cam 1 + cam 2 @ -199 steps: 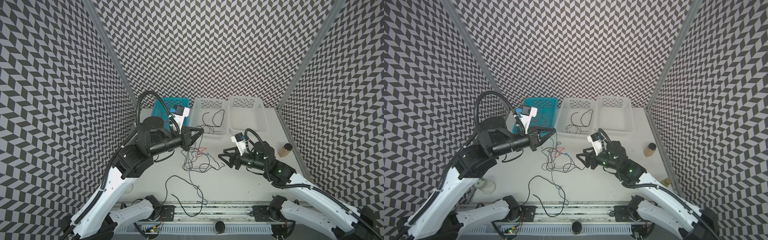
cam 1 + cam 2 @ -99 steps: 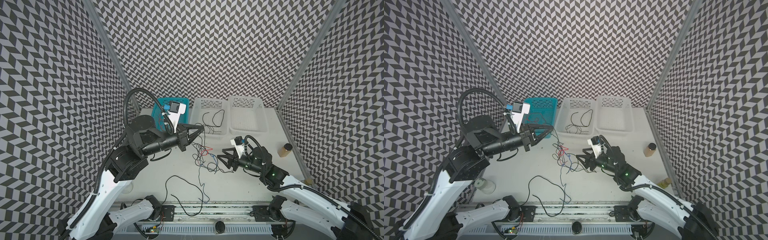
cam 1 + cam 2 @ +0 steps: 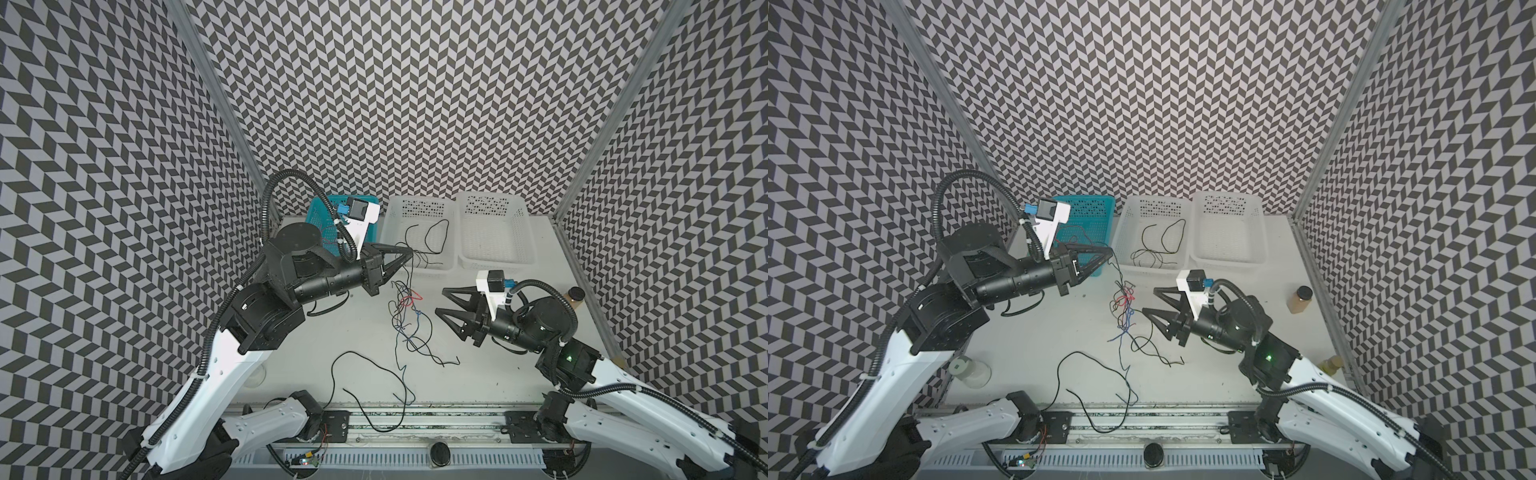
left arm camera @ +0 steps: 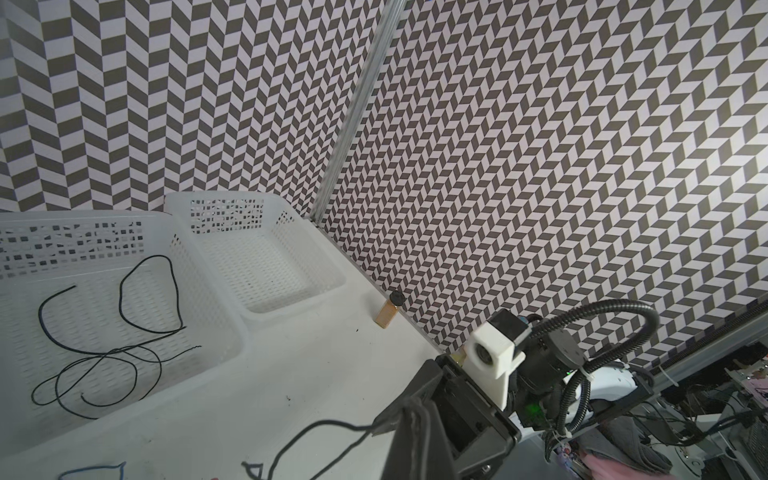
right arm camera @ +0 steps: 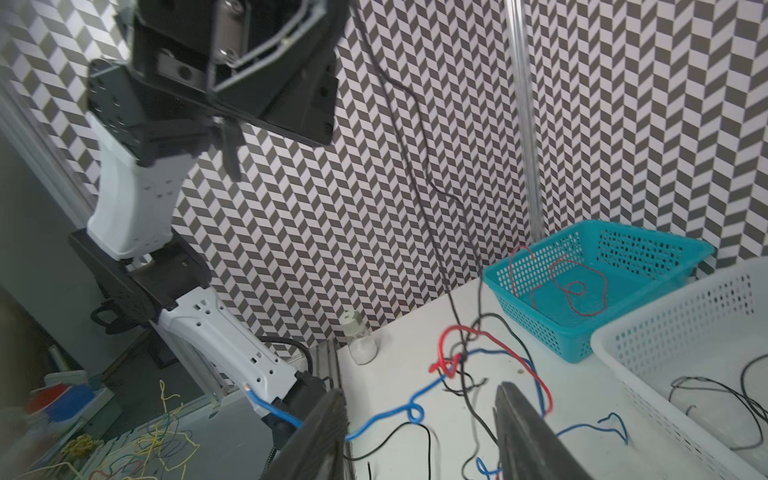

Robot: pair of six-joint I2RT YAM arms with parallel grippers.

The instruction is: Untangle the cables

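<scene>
In a top view we find the left tool (image 3: 409, 261) fully closed on one black strand of the cables (image 3: 407, 299), whose knot hangs down-frame to the surface (image 3: 357, 320) at centre, just left of the empty, half-open right tool (image 3: 440, 300), the farther arm.

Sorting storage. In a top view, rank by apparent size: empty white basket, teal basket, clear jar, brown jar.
1. empty white basket
2. teal basket, partly covered, so unsure
3. clear jar, though nearer the camera
4. brown jar
</scene>
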